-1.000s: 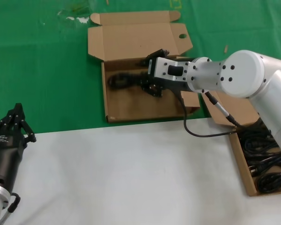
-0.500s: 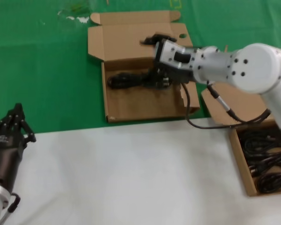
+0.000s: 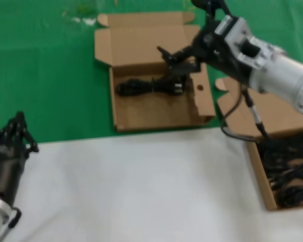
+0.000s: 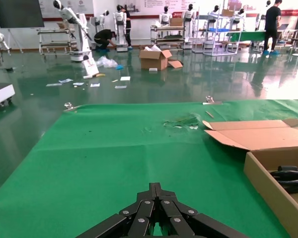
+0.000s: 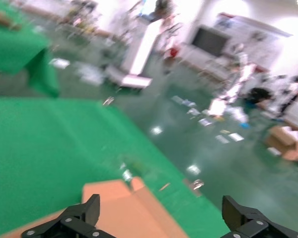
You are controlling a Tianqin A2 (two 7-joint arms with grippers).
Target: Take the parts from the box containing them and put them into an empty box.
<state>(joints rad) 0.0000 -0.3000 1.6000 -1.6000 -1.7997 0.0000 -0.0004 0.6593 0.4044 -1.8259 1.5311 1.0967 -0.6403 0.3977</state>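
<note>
Above the holed box, the right gripper hangs spread wide and empty over one cord bundle lying inside. More cords fill the right-hand box. Left gripper waits, fingers together.

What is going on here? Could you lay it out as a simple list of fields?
Setting: green mat and white table
Box with holes: open, one cord bundle lying inside
Other box: at the robot's right, holding several black cords
Right gripper: open, empty, above the holed box near its lid
Left gripper: parked at the table's left edge, shut, empty
</note>
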